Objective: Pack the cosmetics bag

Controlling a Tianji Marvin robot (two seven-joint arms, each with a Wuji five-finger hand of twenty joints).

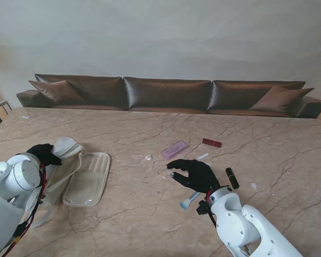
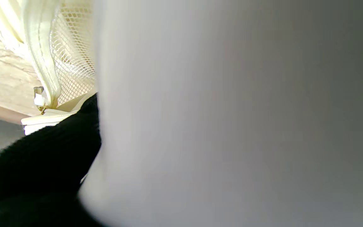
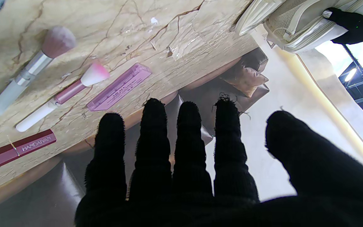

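Holding the cream fabric cosmetics bag (image 1: 77,168) by its raised flap, your black-gloved left hand (image 1: 43,154) had its fingers closed on the edge, which kept the mesh-lined inside facing up and the clear-pocket half flat on the beige marble table (image 1: 139,214). That grip looked meant to keep the bag splayed so items could be dropped in one-handed. The left wrist view was mostly blocked by pale fabric, showing only mesh and a zipper end beside the glove.

Your black-gloved right hand (image 3: 187,170) hovered with its fingers spread and nothing in it, well apart from the bag on the table's right side. Ahead of it lay a flat pink translucent case (image 3: 118,86), a small pink-tipped brush with a white handle (image 3: 63,96), a larger dusky-pink powder brush with a silver and pale handle (image 3: 31,67) and a dark red lipstick box (image 3: 19,148). In the stand view a dark slim tube (image 1: 232,178) lay just right of the hand and a pale blue-handled tool (image 1: 189,201) showed just nearer to you than the palm.

None of the items appeared to be in the bag, so packing seemed barely begun; you probably needed to pinch one of the flat, low-lying pieces next.
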